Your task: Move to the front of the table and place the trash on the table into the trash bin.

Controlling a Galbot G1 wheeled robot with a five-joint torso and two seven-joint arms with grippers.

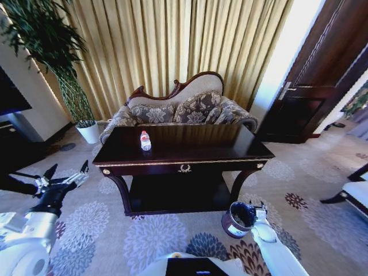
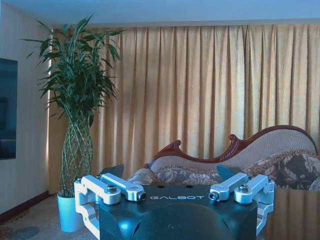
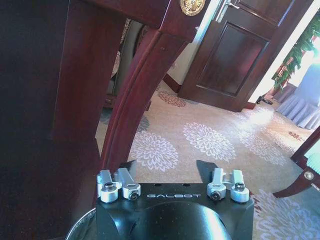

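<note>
Facing the table (image 1: 230, 150), bottle (image 1: 145, 140) at centre frame; left gripper (image 1: 64, 178) spread open, right gripper's (image 1: 257, 211) fingers parted over the trash bin (image 1: 237, 221), ready for drops

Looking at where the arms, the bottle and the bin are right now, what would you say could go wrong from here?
1. The bottle stands upright, towards the front of the glossy table; a reach by the open left gripper might tip it.
2. The right gripper sits over the bin, close to the table's curved leg; lifting may clip it or topple the bin.
</note>
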